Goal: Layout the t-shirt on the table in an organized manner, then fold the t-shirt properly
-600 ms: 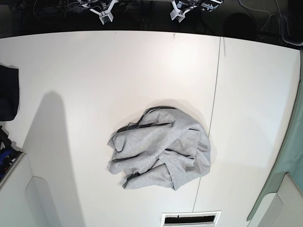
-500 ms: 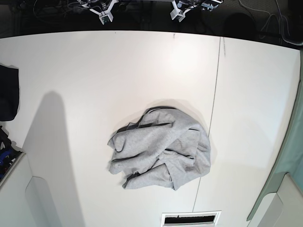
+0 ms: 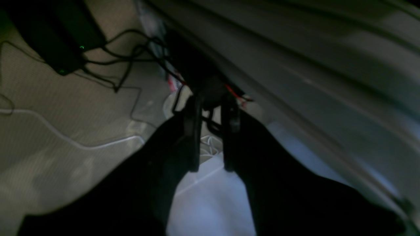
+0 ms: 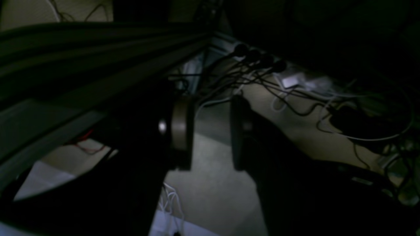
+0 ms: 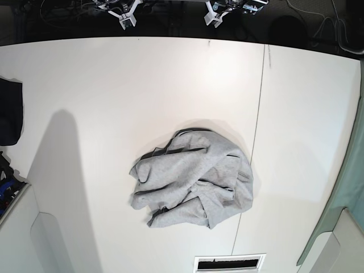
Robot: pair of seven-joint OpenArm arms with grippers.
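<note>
- White table (image 5: 114,85) fills base view; grey t-shirt (image 5: 190,179) lies crumpled mid-table.
- Left gripper (image 3: 210,137) and right gripper (image 4: 206,131): jaws parted, empty, about table level, shirt out of both wrist views.
- Nearer arm: cannot tell.

A: Far left edge in the base view, a dark navy cloth (image 5: 9,112) lies half out of frame.

B: Along the top, white brackets (image 5: 126,13) sit over a dark strip with cables. A white vent slot (image 5: 230,263) shows at the bottom edge.

A: A pale green curtain (image 5: 347,187) runs down the right side.

B: Left wrist view: black cables (image 3: 124,62) trail over beige floor, a white cord (image 3: 65,139) beside them.

A: Right wrist view, dim: tangled cords (image 4: 295,95) on the floor.
</note>
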